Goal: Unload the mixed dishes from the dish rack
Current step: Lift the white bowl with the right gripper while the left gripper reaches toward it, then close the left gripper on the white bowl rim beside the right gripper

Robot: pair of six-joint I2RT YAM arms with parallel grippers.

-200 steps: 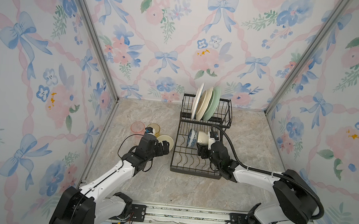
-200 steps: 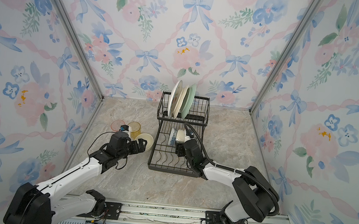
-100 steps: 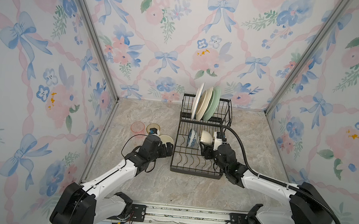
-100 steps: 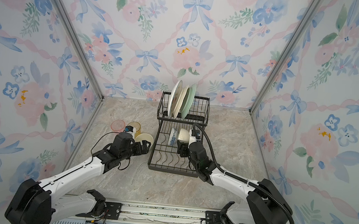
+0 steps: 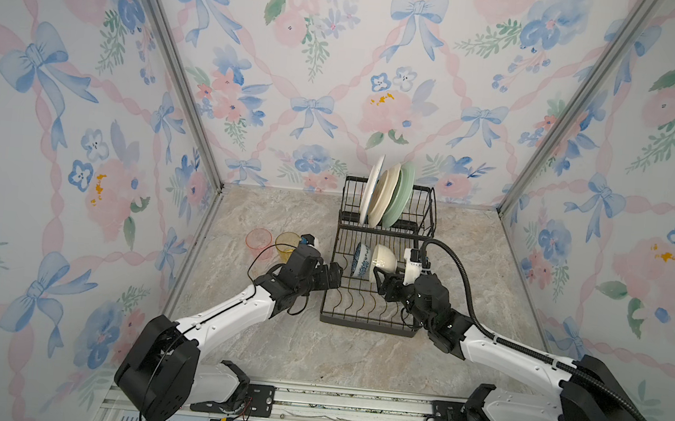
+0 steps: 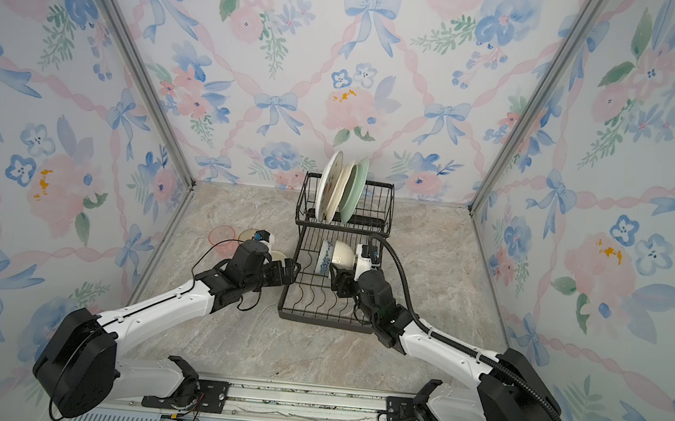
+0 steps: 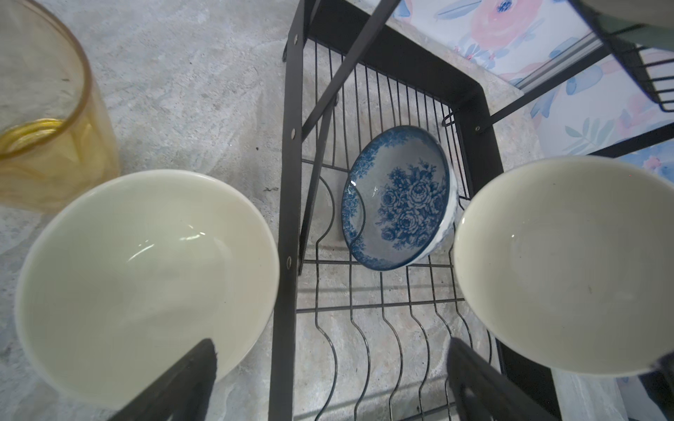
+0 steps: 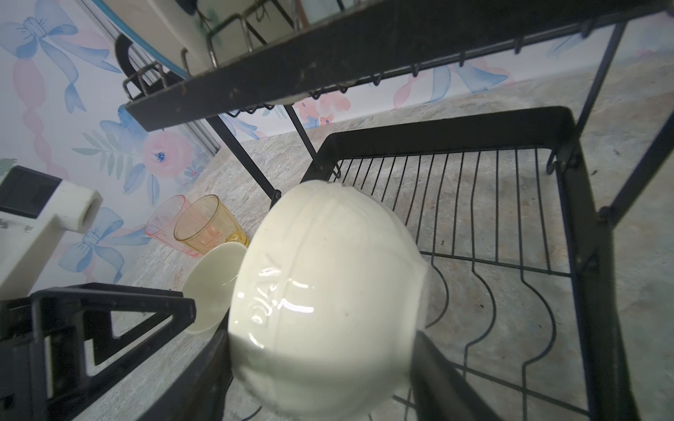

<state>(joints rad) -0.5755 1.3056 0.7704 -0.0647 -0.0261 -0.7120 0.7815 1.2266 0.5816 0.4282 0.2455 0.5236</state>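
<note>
the right claw [image 8: 319,339] is closed partway around a cream bowl [image 8: 328,284], a finger on each side. the bowl is tipped on its side over the lower tray of the black dish rack [image 5: 363,326]. just beside it, the blue-and-white bowl [image 5: 361,259] leans on edge among the tray's dividers. the left claw [image 7: 328,382] gapes wide and empty at the rack's left rim, one finger over a second cream bowl [image 7: 146,277] sitting on the table [image 5: 314,355]. past that stand the yellow tumbler [image 5: 287,245] and pink tumbler [image 5: 259,239]. three plates [image 5: 385,195] stand on edge in the raised basket.
</note>
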